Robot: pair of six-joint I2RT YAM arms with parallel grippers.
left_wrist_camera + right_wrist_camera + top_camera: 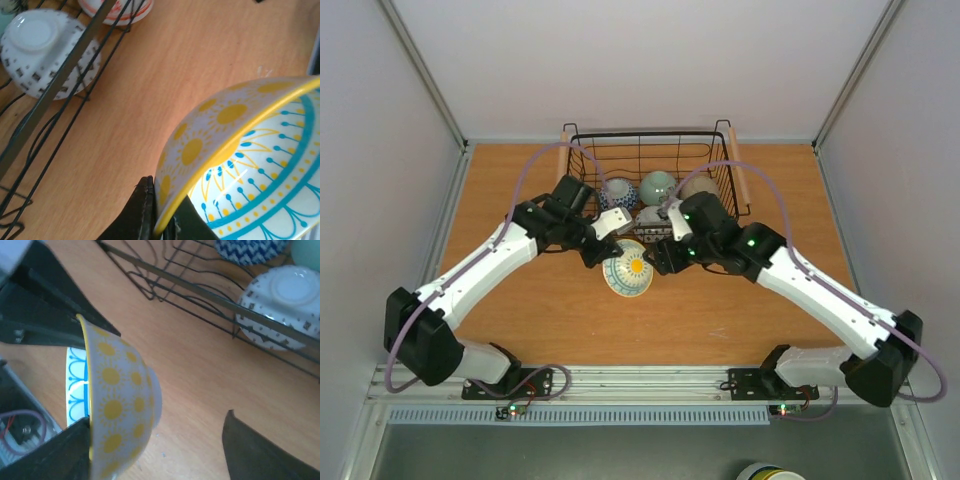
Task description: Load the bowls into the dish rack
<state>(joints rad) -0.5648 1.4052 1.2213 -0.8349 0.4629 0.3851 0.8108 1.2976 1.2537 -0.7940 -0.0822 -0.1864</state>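
A bowl with yellow suns outside and a yellow flower inside (628,268) hangs tilted on its side well above the table, in front of the dish rack (640,134). My left gripper (599,251) is shut on its yellow rim, one finger inside and one outside (162,220). My right gripper (661,257) is open around the same bowl (122,405): one finger is at the rim, the other finger (260,450) is well apart from its base. Inside the rack lie blue-and-white (617,192), pale green (658,185), beige (698,186) and dotted white (653,218) bowls.
The rack's black wire front wall (200,290) stands close behind the held bowl. An upturned dotted bowl (45,55) and a red-and-white bowl (120,10) rest behind the wires. The wooden table (740,300) spreads around. Wooden rod handles (737,170) run along the rack's sides.
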